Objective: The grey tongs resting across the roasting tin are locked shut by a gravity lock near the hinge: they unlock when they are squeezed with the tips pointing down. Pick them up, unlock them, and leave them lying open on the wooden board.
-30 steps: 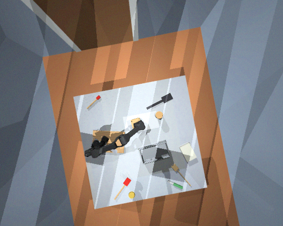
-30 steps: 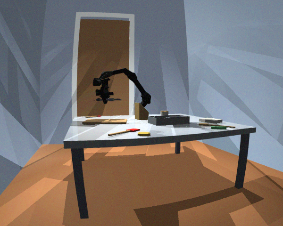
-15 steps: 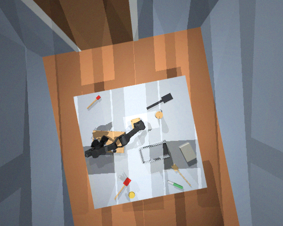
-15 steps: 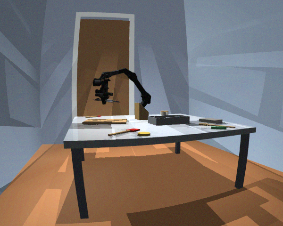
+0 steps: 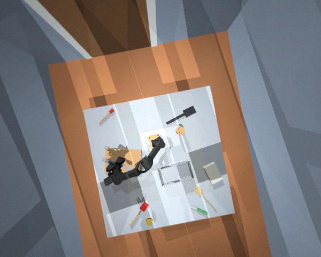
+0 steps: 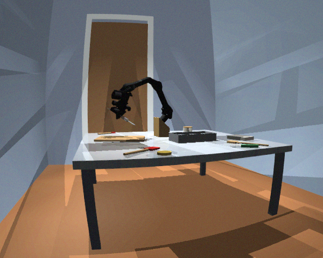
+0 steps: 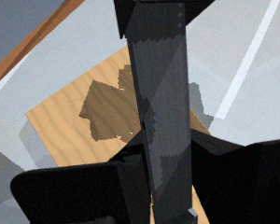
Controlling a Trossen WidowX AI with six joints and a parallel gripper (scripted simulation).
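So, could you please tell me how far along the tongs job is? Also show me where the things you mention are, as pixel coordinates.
The grey tongs [image 5: 106, 160] [image 6: 130, 121] [image 7: 165, 93] are already off the roasting tin [image 5: 160, 176] [image 6: 192, 137]. The gripper [image 6: 119, 116] holds them tilted above the wooden board [image 5: 134, 155] [image 6: 119, 138] [image 7: 61, 121]. Unlocking can't be confirmed; laying them open on the board is left.

"What was the room like?"

"Blue-grey walls, crossed by slanting bands of light and shadow."

"And behind the table?"

"A tall brown door stood in a white frame."

"The floor?"

"Orange-brown — with paler patches and darker ones."

"The table itself?"

"A pale grey-white top on dark, straight legs — partly bright, partly shaded."
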